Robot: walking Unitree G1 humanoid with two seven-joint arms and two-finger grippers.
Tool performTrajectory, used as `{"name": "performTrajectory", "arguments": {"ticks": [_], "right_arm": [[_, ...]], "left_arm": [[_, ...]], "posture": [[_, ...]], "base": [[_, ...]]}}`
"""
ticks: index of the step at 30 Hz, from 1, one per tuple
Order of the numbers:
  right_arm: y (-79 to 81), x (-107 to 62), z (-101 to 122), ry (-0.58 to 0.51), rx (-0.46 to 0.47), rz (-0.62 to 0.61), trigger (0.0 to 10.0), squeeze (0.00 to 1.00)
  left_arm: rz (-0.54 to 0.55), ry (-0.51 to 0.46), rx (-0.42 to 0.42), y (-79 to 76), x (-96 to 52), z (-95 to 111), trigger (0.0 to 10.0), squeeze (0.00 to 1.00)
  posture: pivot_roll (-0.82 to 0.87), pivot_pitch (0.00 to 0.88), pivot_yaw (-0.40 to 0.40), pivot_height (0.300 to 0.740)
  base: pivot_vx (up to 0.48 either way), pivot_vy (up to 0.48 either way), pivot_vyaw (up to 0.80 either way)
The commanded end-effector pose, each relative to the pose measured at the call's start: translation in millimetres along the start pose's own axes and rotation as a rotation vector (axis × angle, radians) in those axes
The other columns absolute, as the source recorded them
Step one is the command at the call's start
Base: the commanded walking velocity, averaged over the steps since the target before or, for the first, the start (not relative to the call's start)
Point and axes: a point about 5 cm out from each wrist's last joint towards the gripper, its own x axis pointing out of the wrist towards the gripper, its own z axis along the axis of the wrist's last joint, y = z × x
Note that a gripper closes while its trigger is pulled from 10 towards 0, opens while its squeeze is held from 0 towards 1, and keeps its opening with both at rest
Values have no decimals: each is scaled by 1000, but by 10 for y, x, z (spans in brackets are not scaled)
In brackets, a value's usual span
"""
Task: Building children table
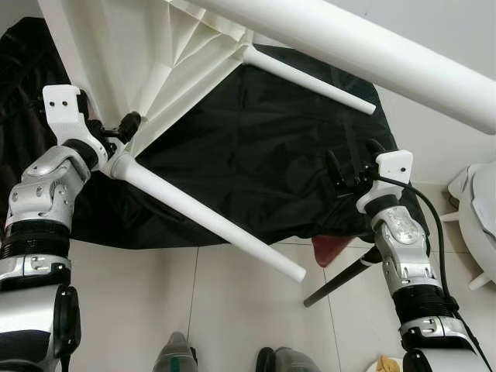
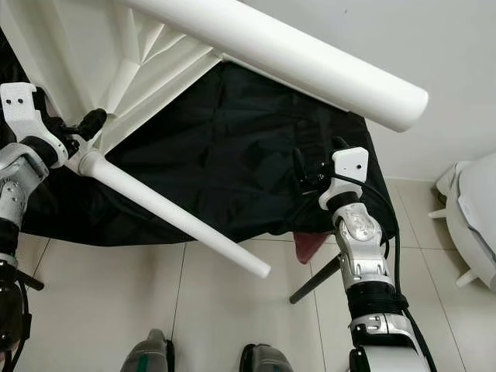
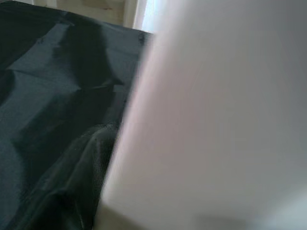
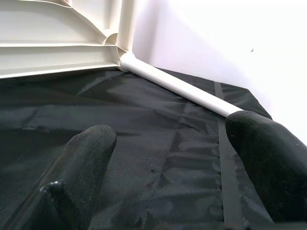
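The white children's table (image 1: 155,54) lies tipped on a black cloth (image 1: 263,155), with its ribbed underside facing me. One white leg (image 1: 209,221) sticks out from the near left corner towards me, and another leg (image 1: 310,77) lies across the cloth at the back. A third leg (image 2: 279,54) runs close overhead. My left gripper (image 1: 124,128) is right at the socket end of the near leg, where the left wrist view has a blurred white surface (image 3: 216,120) very close. My right gripper (image 4: 172,139) hovers open over the cloth, holding nothing.
The cloth drapes over a low stand with a dark slanted strut (image 1: 341,279) and something red (image 1: 329,248) under its edge. A white object (image 1: 480,217) stands on the tiled floor at the right. A white wall (image 2: 434,46) is behind. My feet (image 1: 174,356) are below.
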Motion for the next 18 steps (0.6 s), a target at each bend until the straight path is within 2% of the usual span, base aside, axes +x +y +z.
{"name": "performTrajectory", "arguments": {"ticks": [1, 3, 4, 9, 18], "right_arm": [[-44, -43, -22, 14, -11, -17, 10000, 0], [-44, -43, -22, 14, -11, -17, 10000, 0], [-44, -44, -23, 15, -10, -17, 10000, 0], [-42, -43, -22, 14, -9, -19, 10000, 0], [-34, -48, -19, 14, -8, -22, 10000, 0]], "left_arm": [[-680, -34, 4, -366, -43, 98, 4980, 0], [-680, -34, 4, -366, -43, 98, 4980, 0], [-676, -39, -3, -360, -40, 100, 0, 0], [-647, -60, -25, -335, -33, 103, 0, 0], [-590, -98, -11, -310, -37, 117, 0, 0]], "posture": [[28, 85, -47, 740], [28, 85, -47, 740], [28, 85, -47, 740], [28, 81, -46, 740], [26, 77, -44, 740]], "base": [[0, 0, 0], [0, 0, 0], [0, 0, 0], [0, 0, 0], [0, 0, 0]]}}
